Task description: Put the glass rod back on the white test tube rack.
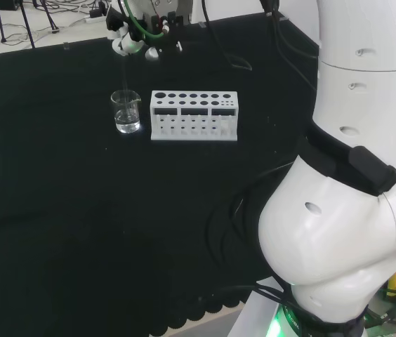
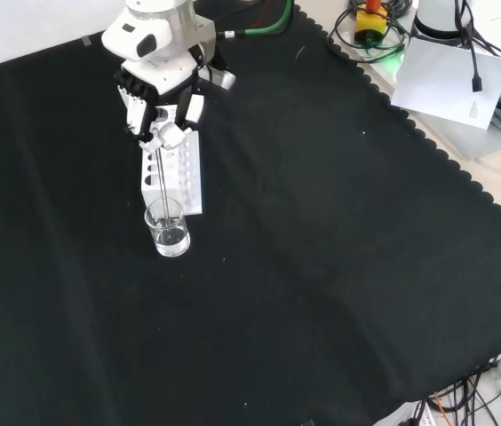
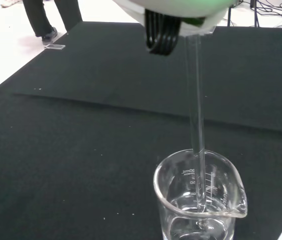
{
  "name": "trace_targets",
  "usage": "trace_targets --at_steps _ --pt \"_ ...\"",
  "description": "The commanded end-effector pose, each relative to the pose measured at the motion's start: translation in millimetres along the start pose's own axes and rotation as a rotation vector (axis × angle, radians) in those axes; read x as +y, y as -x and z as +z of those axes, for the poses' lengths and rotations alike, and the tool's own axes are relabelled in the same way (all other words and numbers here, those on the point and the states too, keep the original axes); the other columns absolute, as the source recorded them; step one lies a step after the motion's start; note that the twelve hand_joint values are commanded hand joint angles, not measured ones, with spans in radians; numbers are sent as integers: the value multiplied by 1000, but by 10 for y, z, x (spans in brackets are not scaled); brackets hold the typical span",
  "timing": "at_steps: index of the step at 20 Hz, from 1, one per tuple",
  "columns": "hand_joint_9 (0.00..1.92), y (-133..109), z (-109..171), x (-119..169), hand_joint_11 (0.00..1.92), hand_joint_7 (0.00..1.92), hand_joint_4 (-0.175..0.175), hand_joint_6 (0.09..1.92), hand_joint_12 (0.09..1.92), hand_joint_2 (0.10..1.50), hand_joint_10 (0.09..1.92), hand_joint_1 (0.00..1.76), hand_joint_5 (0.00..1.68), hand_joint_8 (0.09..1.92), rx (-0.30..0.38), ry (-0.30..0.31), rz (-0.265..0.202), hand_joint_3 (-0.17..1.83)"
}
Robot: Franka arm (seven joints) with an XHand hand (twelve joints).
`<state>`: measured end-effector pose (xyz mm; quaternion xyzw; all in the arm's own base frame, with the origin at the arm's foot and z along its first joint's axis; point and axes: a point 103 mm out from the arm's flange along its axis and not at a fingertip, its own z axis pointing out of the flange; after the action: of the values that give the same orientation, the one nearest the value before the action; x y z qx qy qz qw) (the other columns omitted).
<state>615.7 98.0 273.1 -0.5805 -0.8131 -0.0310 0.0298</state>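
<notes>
Hand (image 2: 163, 111) hangs above the beaker (image 2: 168, 229), fingers curled, apparently pinching the top of the glass rod (image 3: 196, 110); the grip itself is hidden. Rod stands upright, lower end dipping into the beaker's clear liquid. White test tube rack (image 1: 194, 116) sits at the beaker's 3 o'clock in head view, its far end partly covered by the hand in front view.

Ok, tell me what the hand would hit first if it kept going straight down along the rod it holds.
Probably the beaker. The hand grips the glass rod upright, its lower end already inside that beaker. The white rack stands beside it, seemingly off that line.
</notes>
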Motion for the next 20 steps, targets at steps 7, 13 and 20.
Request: trace_targets --at_steps 7,13,20 --pt "1661 -108 -67 10 1664 1131 -175 860 718 735 953 1298 1009 1237 0 17 -11 708" --pt "1660 -227 -280 -24 1664 1131 -175 860 718 735 953 1298 1009 1237 -21 44 -38 709" --pt "1660 -108 -562 -141 1664 1131 -175 860 719 735 953 1298 1009 1237 -37 64 -6 709"
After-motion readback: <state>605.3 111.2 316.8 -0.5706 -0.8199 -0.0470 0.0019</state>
